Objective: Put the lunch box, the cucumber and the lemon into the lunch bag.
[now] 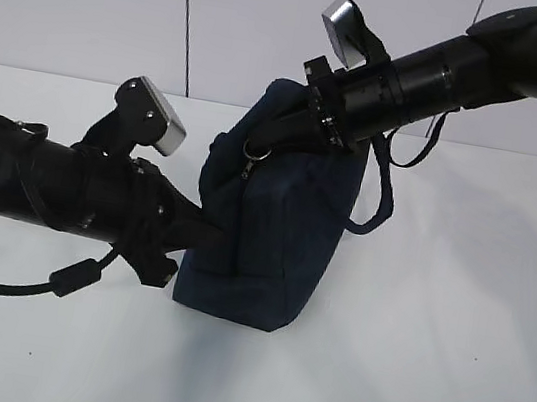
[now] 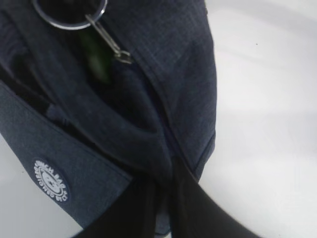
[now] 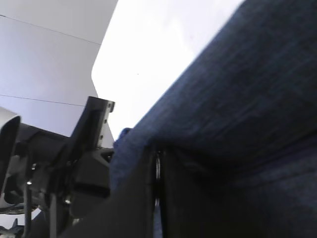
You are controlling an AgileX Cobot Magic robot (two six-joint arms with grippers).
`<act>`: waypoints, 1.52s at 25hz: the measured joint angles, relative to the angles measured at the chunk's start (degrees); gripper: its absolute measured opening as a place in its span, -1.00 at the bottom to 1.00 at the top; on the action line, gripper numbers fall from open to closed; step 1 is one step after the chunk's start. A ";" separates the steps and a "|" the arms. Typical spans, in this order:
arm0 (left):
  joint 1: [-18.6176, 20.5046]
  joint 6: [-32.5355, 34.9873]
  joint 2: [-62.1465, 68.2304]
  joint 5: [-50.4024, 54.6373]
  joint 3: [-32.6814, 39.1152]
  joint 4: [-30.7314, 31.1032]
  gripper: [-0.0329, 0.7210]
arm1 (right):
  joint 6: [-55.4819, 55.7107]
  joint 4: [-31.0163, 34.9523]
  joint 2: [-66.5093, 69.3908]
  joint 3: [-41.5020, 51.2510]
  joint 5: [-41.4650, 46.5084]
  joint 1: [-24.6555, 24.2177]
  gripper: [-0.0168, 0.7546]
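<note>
The navy lunch bag (image 1: 275, 222) stands upright in mid-table. My left gripper (image 1: 209, 225) is shut on a fold of fabric at the bag's lower left end; in the left wrist view its fingers (image 2: 198, 208) pinch the cloth beside the round white logo (image 2: 49, 179). My right gripper (image 1: 284, 128) is at the bag's top, shut, with a thin shiny sliver of the metal ring pull (image 1: 257, 149) between its fingers (image 3: 133, 198). A strip of green cucumber (image 2: 96, 59) shows through the zipper opening. The lunch box and the lemon are out of sight.
A loop handle (image 1: 383, 193) hangs down the bag's right side. The white table (image 1: 446, 369) stretches around the bag, with a pale wall (image 1: 96, 3) behind it. The left arm's cable (image 1: 54, 282) droops near the front left.
</note>
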 joint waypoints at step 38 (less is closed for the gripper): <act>-0.14 0.00 -0.42 -7.24 -0.44 -0.94 -0.88 | 36.87 -10.04 -0.56 -5.98 1.44 0.23 -0.90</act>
